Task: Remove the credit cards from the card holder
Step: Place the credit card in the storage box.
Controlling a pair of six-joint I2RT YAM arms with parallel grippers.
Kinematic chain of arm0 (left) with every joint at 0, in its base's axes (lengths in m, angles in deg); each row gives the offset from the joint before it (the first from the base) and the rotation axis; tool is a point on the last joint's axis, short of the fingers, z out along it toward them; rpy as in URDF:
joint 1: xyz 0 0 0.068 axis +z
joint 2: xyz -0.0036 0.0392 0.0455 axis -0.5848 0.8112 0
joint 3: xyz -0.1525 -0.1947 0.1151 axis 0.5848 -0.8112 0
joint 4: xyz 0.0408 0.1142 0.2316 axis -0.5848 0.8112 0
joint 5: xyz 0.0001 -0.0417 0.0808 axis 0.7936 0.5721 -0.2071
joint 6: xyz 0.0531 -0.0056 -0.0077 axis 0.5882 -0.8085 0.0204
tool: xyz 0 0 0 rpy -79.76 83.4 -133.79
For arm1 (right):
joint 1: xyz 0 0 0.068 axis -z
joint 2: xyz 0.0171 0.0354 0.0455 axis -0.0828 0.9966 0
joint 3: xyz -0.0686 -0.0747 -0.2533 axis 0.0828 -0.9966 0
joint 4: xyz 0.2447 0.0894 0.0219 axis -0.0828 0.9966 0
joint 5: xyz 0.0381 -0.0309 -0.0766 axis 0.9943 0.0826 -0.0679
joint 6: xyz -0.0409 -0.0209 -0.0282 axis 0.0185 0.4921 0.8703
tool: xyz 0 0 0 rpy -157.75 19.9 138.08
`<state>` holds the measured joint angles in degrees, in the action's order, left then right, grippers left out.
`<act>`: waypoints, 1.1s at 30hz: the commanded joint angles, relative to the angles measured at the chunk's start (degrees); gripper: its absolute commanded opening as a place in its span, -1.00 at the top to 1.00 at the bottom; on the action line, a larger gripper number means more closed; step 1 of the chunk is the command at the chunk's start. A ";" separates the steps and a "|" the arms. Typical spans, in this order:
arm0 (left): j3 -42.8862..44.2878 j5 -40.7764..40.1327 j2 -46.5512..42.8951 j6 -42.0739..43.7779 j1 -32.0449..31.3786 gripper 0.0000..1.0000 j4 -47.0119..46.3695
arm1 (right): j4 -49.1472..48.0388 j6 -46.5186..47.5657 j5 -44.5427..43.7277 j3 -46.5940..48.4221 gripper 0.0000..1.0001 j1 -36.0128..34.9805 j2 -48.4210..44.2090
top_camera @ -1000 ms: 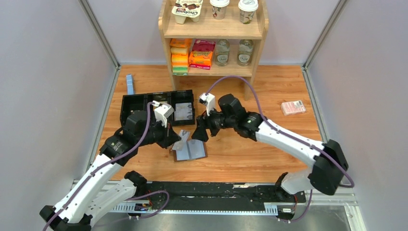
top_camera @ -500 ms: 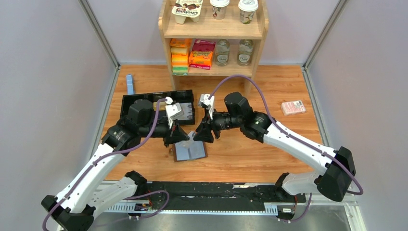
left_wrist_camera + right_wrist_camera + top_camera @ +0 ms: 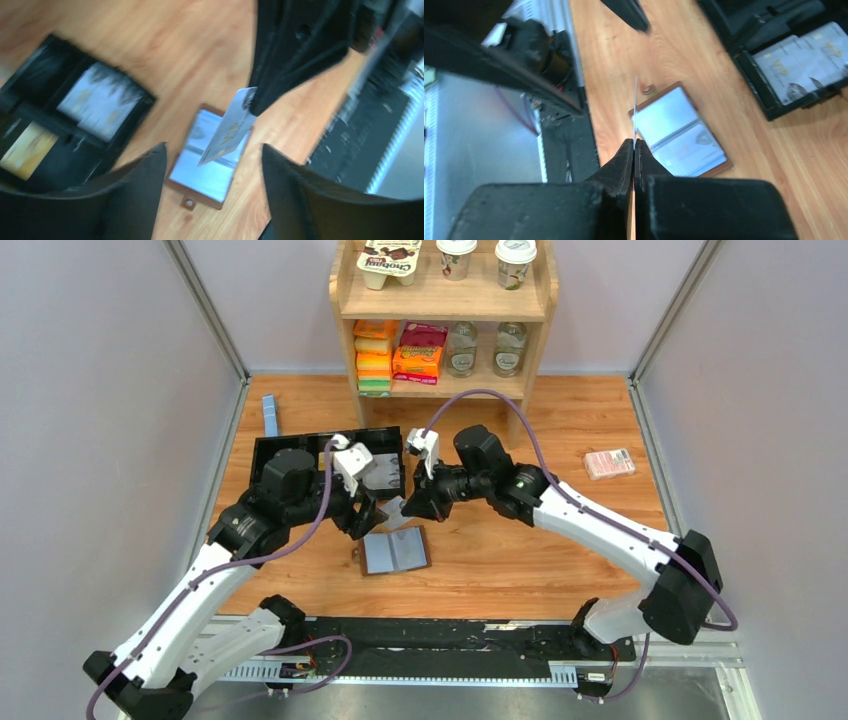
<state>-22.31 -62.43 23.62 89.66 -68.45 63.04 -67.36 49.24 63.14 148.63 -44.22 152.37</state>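
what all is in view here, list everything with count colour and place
thin flat plastic credit card: one, pale grey, held above the holder
bi-fold leather card holder: one, brown edging, grey-blue inside, open flat on the table
long compartmented plastic tray: one, black, behind the holder
flat silvery cards: two or more, pale, in the tray's end compartment
narrow blue strip: one, far left
flat pink-red packet: one, right side
wooden shelf unit: one, at the back, holding cups, jars and packets
wooden table: one, orange-brown
left gripper: one, black, open, over the holder
right gripper: one, black, shut on the credit card
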 commanded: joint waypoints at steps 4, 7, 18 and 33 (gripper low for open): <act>-7.85 -41.52 -12.89 -10.74 -0.21 -0.65 -7.67 | 3.59 -9.01 -21.53 12.64 1.00 0.98 11.57; -11.19 -50.17 -18.17 -12.77 -0.21 -0.65 -8.29 | 5.09 -13.68 -28.84 17.75 1.00 0.90 16.93; -19.90 -60.03 -29.87 -17.60 -0.21 -0.65 -8.72 | 4.75 -27.22 -31.94 31.64 1.00 1.33 36.54; -17.89 -49.85 -19.51 -19.53 -0.21 -0.65 -8.12 | 2.98 -29.16 -33.87 35.43 0.64 1.33 42.79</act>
<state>-42.39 -117.14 2.35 71.76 -68.45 55.82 -63.43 20.06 32.23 183.04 -42.85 196.12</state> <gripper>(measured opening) 0.826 0.158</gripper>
